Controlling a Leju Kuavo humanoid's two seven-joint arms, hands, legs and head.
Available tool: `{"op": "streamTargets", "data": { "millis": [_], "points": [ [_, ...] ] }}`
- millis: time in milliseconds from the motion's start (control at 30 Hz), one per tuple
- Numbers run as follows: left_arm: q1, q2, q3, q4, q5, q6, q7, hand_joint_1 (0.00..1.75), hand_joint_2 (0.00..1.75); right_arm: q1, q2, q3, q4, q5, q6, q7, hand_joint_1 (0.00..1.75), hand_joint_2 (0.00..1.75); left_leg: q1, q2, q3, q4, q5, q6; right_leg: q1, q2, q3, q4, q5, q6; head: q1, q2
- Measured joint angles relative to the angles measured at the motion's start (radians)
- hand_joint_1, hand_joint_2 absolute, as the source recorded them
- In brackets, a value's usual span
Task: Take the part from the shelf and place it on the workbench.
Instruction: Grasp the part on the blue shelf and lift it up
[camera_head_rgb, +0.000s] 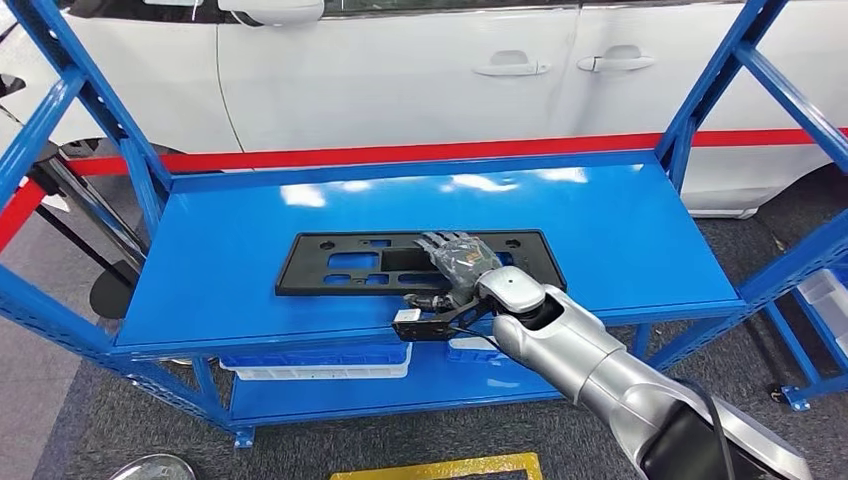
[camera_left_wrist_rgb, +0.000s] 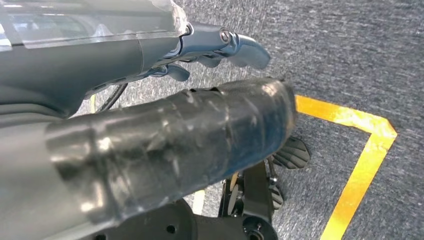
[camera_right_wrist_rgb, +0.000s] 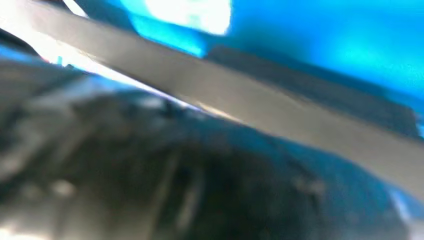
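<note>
Right hand (camera_head_rgb: 458, 258) lies palm-down on the black flat part (camera_head_rgb: 340, 262), its fingers spread over the part's right half; whether they grip it or merely rest on it cannot be told. Under the hand, the part lies flat on the blue shelf (camera_head_rgb: 640, 240), stretching away to the hand's left. Beyond the hand stands a white car (camera_head_rgb: 420, 70). Left hand (camera_left_wrist_rgb: 150, 150) hangs over grey carpet with yellow floor tape (camera_left_wrist_rgb: 365, 155) beyond it, fingers extended, holding nothing
</note>
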Motion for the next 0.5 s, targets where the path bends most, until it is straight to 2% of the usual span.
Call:
{"op": "streamTargets", "data": {
  "millis": [67, 100, 200, 233, 267, 300, 367, 433, 500],
  "points": [
    [0.001, 0.001, 0.000, 0.000, -0.002, 0.000, 0.002, 0.00, 0.00, 0.000, 0.000, 0.000, 0.000, 0.000, 0.000, -0.004, 0.00, 0.00, 0.001, 0.001, -0.002, 0.013, -0.012, -0.010, -0.004, 0.000, 0.012, -0.014, 0.007, -0.012, 0.000, 0.000],
    [0.001, 0.001, 0.000, 0.000, -0.002, 0.000, 0.002, 0.00, 0.00, 0.000, 0.000, 0.000, 0.001, 0.000, 0.000, -0.005, 0.00, 0.00, 0.001, 0.002, -0.014, 0.043, -0.031, -0.013, -0.007, -0.001, 0.018, -0.021, 0.011, -0.018, 0.000, 0.000],
    [0.002, 0.002, 0.001, 0.000, -0.002, 0.000, 0.003, 0.00, 0.00, 0.004, 0.001, 0.000, 0.003, 0.000, 0.001, -0.007, 0.00, 1.31, 0.003, 0.002, -0.099, 0.217, -0.112, -0.019, -0.006, -0.003, 0.023, -0.025, 0.011, -0.028, -0.001, 0.000],
    [0.003, 0.001, 0.001, 0.000, -0.002, 0.000, 0.003, 0.00, 0.00, 0.007, 0.001, 0.000, 0.004, 0.000, 0.002, -0.007, 0.00, 1.75, 0.003, 0.002, -0.121, 0.257, -0.120, -0.022, -0.005, -0.003, 0.023, -0.023, 0.010, -0.028, -0.001, 0.000],
    [0.003, 0.001, 0.001, 0.000, -0.002, 0.000, 0.003, 0.00, 0.00, 0.009, 0.001, 0.000, 0.005, 0.000, 0.002, -0.008, 0.00, 1.31, 0.003, 0.002, -0.125, 0.261, -0.109, -0.023, -0.005, -0.003, 0.022, -0.021, 0.008, -0.028, -0.001, 0.000],
    [0.004, 0.002, 0.001, 0.000, -0.002, 0.000, 0.004, 0.00, 0.00, 0.010, 0.001, 0.001, 0.005, 0.000, 0.002, -0.009, 0.00, 0.87, 0.003, 0.003, -0.111, 0.229, -0.082, -0.024, -0.005, -0.003, 0.022, -0.016, 0.005, -0.028, -0.001, 0.000],
    [0.004, 0.003, 0.001, 0.000, -0.002, 0.000, 0.004, 0.00, 0.00, 0.010, 0.001, 0.001, 0.005, 0.002, 0.002, -0.010, 0.00, 0.00, 0.003, 0.003, -0.051, 0.107, -0.022, -0.020, -0.004, -0.002, 0.020, -0.003, -0.004, -0.022, -0.001, 0.000],
    [0.003, 0.003, 0.001, 0.000, -0.003, 0.000, 0.006, 0.00, 0.00, 0.009, 0.000, 0.001, 0.006, 0.003, 0.001, -0.011, 0.00, 0.00, 0.000, 0.003, -0.014, 0.029, -0.002, -0.011, -0.001, -0.001, 0.014, 0.011, -0.013, -0.012, -0.001, 0.000],
    [0.002, 0.003, 0.002, 0.000, -0.005, 0.000, 0.006, 0.00, 0.00, 0.008, 0.000, 0.003, 0.006, 0.003, 0.001, -0.013, 0.00, 0.00, -0.003, 0.000, -0.011, 0.018, -0.004, -0.001, 0.001, -0.001, 0.010, 0.015, -0.015, -0.002, 0.000, 0.000]
  ]
}}
